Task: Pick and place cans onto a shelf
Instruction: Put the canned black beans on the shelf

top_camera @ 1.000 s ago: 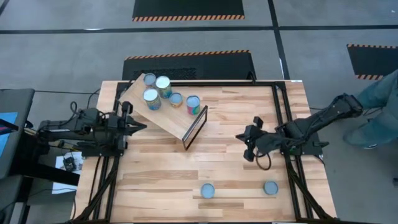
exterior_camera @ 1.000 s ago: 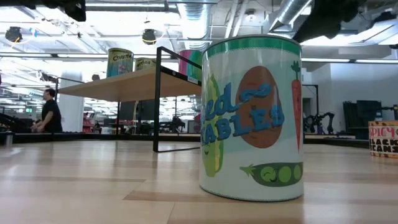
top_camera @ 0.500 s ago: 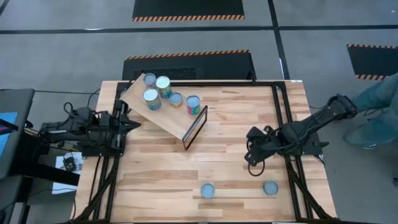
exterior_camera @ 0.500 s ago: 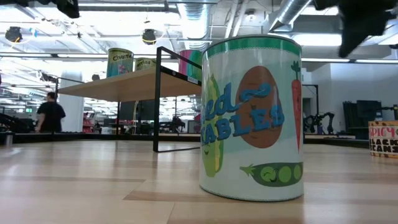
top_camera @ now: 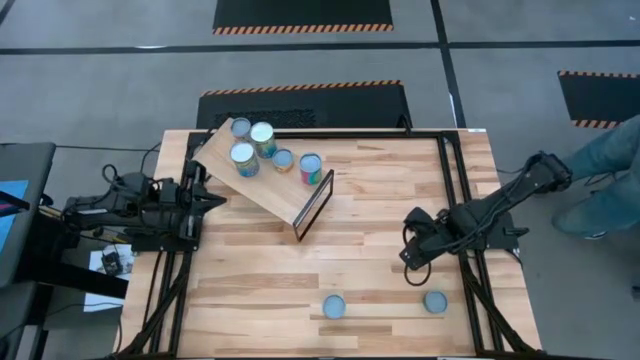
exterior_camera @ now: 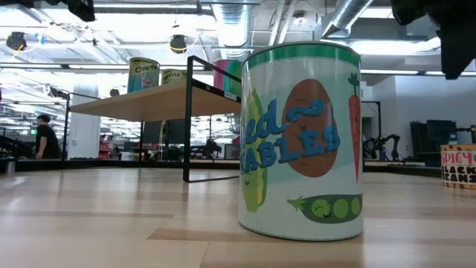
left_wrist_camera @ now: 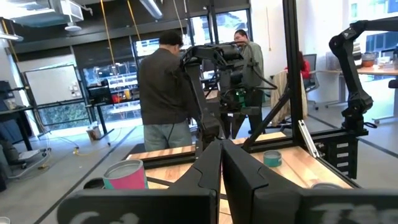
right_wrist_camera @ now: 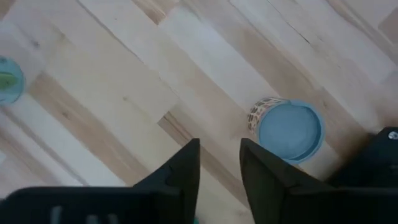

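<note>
Several cans stand on the slanted wooden shelf [top_camera: 265,185] at the far left, among them a pink one [top_camera: 311,168] by its dark-framed end. Two more cans stand upright on the tabletop near the front edge: the vegetable can [top_camera: 333,306] [exterior_camera: 301,141] and another [top_camera: 435,301] [right_wrist_camera: 289,130]. My right gripper [top_camera: 410,255] [right_wrist_camera: 219,168] hangs above the boards, pointing down, open and with nothing between its fingers, a little to the far side of that second can. My left gripper [top_camera: 205,195] [left_wrist_camera: 221,165] is shut and empty at the table's left edge, beside the shelf.
A dark frame rail [top_camera: 455,200] runs along the table's right side under my right arm. A person's leg [top_camera: 610,170] shows beyond the right edge, and people stand in the room behind the table [left_wrist_camera: 165,93]. Bare boards [top_camera: 370,220] lie between shelf and right arm.
My right gripper has moved toward the table's near edge and a little to the right, closer to the right-hand can on the table, and has tipped further downward. My left gripper has drawn back slightly toward the left edge. No can has moved.
</note>
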`<state>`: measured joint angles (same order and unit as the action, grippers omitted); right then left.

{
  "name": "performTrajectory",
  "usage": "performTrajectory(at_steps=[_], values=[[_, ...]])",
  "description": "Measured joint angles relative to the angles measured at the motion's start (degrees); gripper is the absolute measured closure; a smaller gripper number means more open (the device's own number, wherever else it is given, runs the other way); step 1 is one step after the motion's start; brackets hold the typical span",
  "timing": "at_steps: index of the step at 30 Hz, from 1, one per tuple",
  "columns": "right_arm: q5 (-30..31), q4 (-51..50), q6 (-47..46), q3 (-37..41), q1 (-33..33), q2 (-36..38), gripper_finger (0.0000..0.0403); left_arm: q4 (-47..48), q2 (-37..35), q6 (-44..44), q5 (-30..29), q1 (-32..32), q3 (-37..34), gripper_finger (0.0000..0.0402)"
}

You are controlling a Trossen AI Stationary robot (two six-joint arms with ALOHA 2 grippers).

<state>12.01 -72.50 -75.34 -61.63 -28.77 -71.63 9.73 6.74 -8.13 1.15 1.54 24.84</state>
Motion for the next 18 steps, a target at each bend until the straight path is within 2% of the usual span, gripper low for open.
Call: performTrajectory(at_steps=[8,13,18], values=[[-2.0,-2.2,0.1,0.0,0.7,-7.3,0.0216,0.1,0.0,0.4,0.0,0.0,0.0,0.0397],[-4.4,-8.2,0.7,0.1,3.2,-11.3,0.0219,0.5,0.0,0.6,0.0,0.0,0.0,0.0397],[-4.0,-3.3,1.7,3.1,5.0,-8.7,0.0229,0.9,0.0,1.3,0.0,0.0,0.0,0.0397]])
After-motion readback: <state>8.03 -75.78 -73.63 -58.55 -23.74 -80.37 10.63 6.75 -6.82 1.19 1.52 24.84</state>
